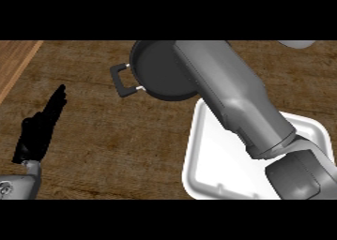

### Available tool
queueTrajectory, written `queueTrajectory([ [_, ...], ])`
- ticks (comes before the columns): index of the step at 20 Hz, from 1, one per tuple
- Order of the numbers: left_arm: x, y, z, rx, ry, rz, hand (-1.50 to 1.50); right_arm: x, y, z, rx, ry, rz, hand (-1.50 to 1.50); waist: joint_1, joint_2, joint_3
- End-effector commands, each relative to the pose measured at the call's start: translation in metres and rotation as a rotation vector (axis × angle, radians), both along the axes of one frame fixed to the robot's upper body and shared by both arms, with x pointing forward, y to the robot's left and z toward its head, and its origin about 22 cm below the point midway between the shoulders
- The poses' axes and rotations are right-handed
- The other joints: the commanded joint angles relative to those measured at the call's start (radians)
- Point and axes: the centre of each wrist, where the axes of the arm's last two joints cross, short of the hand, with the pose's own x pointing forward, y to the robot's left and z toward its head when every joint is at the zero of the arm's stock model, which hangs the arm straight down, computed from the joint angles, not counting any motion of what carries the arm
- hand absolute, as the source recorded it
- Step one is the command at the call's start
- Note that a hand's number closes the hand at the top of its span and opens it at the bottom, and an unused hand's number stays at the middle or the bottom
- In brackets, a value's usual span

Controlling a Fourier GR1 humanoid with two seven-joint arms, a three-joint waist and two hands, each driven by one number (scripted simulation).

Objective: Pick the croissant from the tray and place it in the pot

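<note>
The right grey forearm (pixel 233 93) is stretching from the white rectangular tray (pixel 205 159) at five o'clock over the dark round pot (pixel 157 70) at twelve, hiding hand and croissant, so a blind release could be missing the pot; left hand (pixel 42 124) is resting straight-fingered at nine.

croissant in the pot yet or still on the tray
Cannot tell. The right forearm covers part of the pot and part of the white tray; no croissant shows.
</note>
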Motion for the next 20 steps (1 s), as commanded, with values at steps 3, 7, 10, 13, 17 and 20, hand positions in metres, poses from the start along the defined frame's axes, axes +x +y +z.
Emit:
queueTrajectory([
  [3, -0.001, -0.006, 0.002, -0.008, 0.005, 0.007, 0.0, 0.013, -0.022, -0.03, 0.025, 0.067, -0.124, 1.5, -0.007, 0.003, 0.001],
  [7, -0.004, 0.004, -0.001, 0.0, -0.004, 0.013, 0.0, 0.014, -0.037, -0.053, 0.203, 0.018, -0.112, -1.5, -0.012, 0.008, 0.003],
  [10, -0.006, -0.001, 0.0, -0.003, -0.026, 0.014, 0.0, 0.018, -0.048, -0.049, 0.326, -0.008, -0.111, -1.5, -0.006, 0.009, 0.004],
  [13, -0.01, 0.001, -0.004, 0.0, -0.007, -0.009, 0.0, 0.018, -0.046, -0.051, 0.35, -0.056, -0.069, -1.5, 0.006, 0.012, 0.003],
  [17, -0.001, 0.006, 0.005, -0.006, -0.025, 0.01, 0.0, 0.017, -0.048, -0.059, 0.354, -0.096, -0.04, -1.5, 0.002, 0.016, 0.003],
  [20, -0.005, 0.01, 0.009, -0.003, -0.019, 0.014, 0.0, 0.017, -0.047, -0.049, 0.368, -0.284, 0.025, -1.5, -0.002, 0.006, 0.004],
])
